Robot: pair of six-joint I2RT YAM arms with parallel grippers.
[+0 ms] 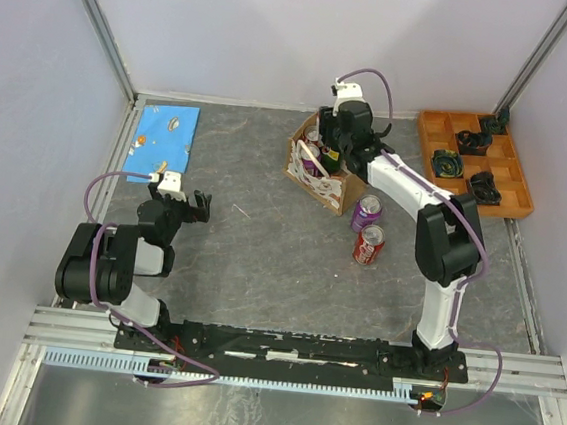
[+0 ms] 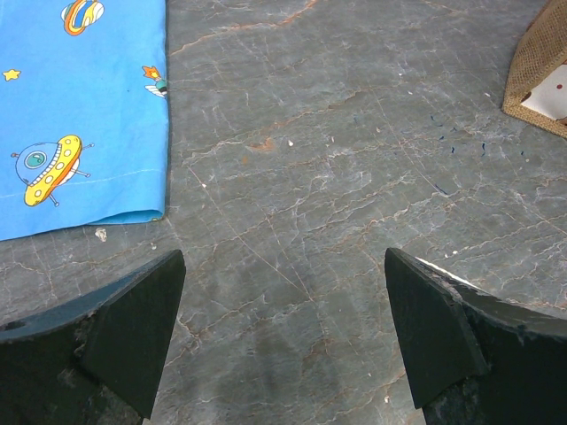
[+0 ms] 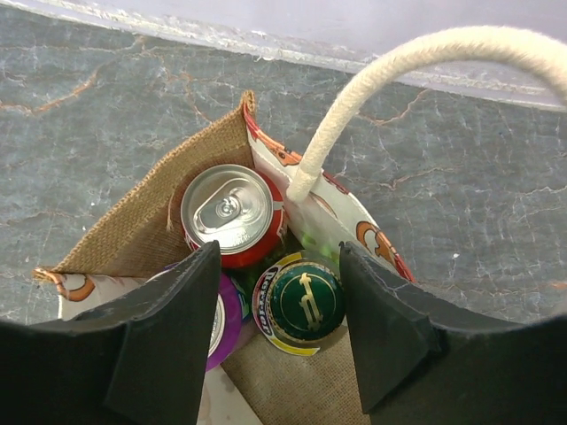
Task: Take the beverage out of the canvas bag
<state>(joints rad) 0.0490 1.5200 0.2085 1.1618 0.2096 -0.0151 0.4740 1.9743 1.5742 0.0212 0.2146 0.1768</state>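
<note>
Canvas bag (image 1: pixel 319 181) stands on the grey table (image 1: pixel 259 260), toward the far side and right of centre, with its mouth open upward. You have the right gripper (image 3: pixel 279 266) lowered over that mouth, its jaws apart and nothing clamped between them.

Your right wrist view shows three cans upright inside the bag. A red can with a silver top (image 3: pixel 232 212) sits against the burlap wall. A green-topped can (image 3: pixel 306 301) is just beside it, nearer the camera. A purple can (image 3: pixel 223 326) is largely hidden behind the left finger. The green-topped can lies in the gap between your two fingers (image 3: pixel 390 328); you cannot tell from this view whether either pad touches it. One white rope handle (image 3: pixel 399 80) arches over the right side of the opening.

Outside the bag, a second purple can (image 1: pixel 367 212) and a second red can (image 1: pixel 369 245) rest on the table close together, just in front of the bag's near corner. An orange compartment tray (image 1: pixel 437 127) with dark items in several compartments sits at the far right corner. A blue patterned cloth (image 1: pixel 166 139) lies flat at the far left.

Your left gripper (image 2: pixel 283 266) hangs above bare table near that cloth, well apart from the bag. Its jaws are spread wide and hold nothing.
</note>
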